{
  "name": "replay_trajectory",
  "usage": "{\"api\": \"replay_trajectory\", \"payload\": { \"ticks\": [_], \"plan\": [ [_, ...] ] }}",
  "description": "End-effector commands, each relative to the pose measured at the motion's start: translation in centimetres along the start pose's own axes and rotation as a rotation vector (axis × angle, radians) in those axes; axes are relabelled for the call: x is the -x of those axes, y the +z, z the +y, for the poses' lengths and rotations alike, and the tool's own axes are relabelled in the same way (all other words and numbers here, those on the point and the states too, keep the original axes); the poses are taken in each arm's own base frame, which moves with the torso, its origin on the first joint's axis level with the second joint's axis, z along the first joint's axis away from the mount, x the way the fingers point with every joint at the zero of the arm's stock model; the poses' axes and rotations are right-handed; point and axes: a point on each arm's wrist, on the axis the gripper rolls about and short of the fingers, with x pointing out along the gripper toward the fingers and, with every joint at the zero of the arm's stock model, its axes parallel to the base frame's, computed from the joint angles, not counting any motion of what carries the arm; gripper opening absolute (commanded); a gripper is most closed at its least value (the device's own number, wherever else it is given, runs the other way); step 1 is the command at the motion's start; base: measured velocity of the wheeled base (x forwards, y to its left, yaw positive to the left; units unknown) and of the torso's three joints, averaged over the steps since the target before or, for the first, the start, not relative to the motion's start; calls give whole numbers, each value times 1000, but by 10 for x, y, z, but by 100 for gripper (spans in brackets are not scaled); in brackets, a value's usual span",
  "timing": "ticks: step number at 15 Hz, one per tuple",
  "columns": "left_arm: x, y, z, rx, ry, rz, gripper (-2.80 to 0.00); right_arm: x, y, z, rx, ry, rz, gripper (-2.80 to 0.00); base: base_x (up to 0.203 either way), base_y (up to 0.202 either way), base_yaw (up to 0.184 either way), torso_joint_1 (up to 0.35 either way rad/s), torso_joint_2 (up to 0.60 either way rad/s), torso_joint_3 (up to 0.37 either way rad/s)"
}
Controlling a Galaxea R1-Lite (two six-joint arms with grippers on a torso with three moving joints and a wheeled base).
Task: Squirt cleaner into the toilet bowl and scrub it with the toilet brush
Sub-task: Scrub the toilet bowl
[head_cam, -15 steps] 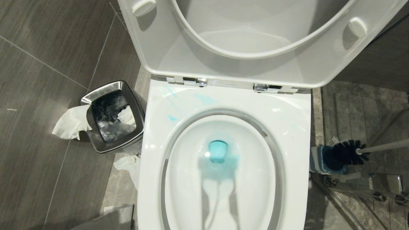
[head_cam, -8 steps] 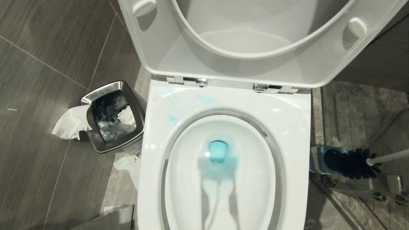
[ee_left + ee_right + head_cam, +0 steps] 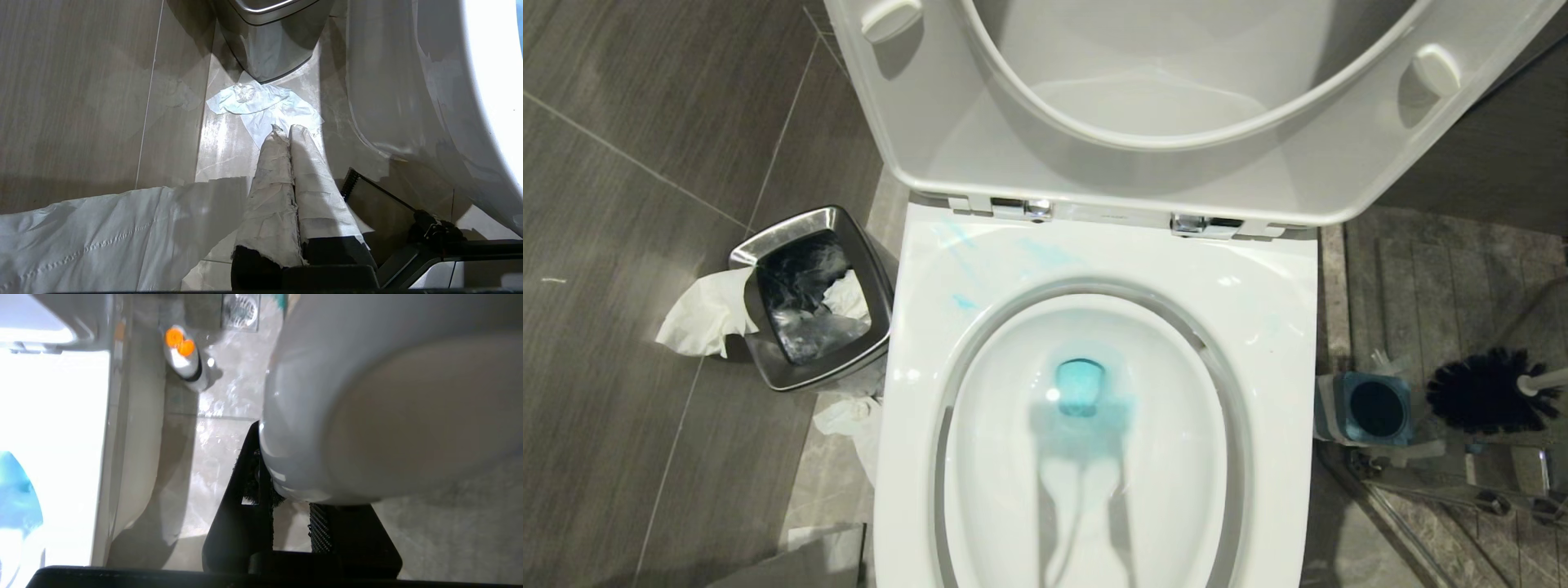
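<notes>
Clenched right gripper (image 3: 290, 514) on toilet brush (image 3: 1486, 400) handle, head beside blue holder (image 3: 1372, 407), long axis roughly upright, toilet bowl (image 3: 1094, 457) off leftward; left gripper (image 3: 288, 130) pinched shut, idle.

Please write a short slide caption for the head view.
Toilet brush lifted beside its holder; blue cleaner pools in the toilet bowl.

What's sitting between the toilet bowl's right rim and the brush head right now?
In the head view, the square blue-grey holder stands on the floor between the toilet bowl and the toilet brush head, which is clear of the holder, to its right.
</notes>
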Motion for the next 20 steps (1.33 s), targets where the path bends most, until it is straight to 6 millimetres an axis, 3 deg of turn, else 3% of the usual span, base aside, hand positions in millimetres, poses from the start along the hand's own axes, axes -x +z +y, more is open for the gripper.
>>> {"api": "replay_trajectory", "payload": {
  "ticks": [1, 7, 20],
  "plan": [
    [0, -1, 0, 0, 1, 5, -280, 4, 13, 1, 5, -1, -24, -280, 0, 0, 0, 0, 0, 0],
    [0, -1, 0, 2, 1, 5, -280, 27, 14, 6, -90, 6, -7, -280, 0, 0, 0, 2, 1, 82],
    [0, -1, 0, 5, 1, 5, -280, 20, 10, 5, -132, 31, 27, -280, 0, 0, 0, 2, 1, 200]
  ]
}}
